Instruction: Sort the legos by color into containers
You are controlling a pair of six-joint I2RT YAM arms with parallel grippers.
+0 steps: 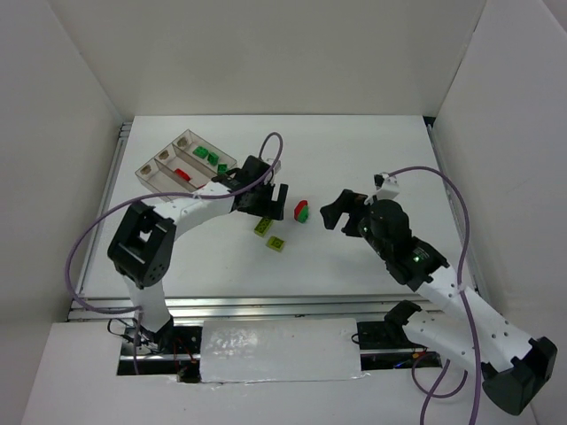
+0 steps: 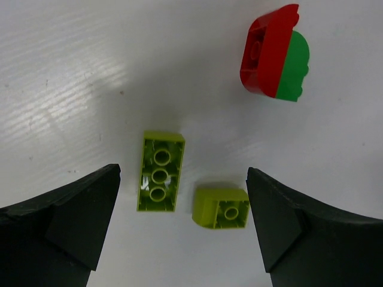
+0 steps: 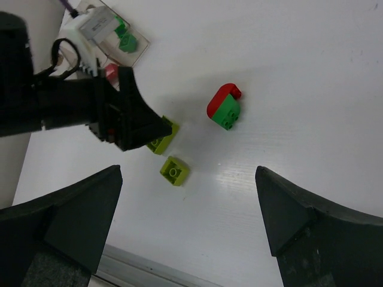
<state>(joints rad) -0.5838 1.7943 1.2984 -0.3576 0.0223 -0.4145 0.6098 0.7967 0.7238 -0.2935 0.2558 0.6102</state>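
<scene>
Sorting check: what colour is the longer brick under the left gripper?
Yellow-green brick; left wrist view.

White links and black joint housings form the left arm [image 1: 190, 211] and right arm [image 1: 450, 292], each trailing a purple cable [image 1: 78, 252]. The left hand [image 2: 182, 197] and right hand [image 3: 188, 203] bear black wedge fingers [image 2: 66, 221]; a green light [image 1: 413, 260] dots the right arm.

A white desk [image 1: 354, 159] stands between three plain white walls [image 1: 266, 53]. A silver metal rail [image 1: 266, 307] runs along its near edge, and another rail [image 1: 122, 137] borders its left side. In front of the near rail lies a crinkled white sheet [image 1: 279, 351].
</scene>
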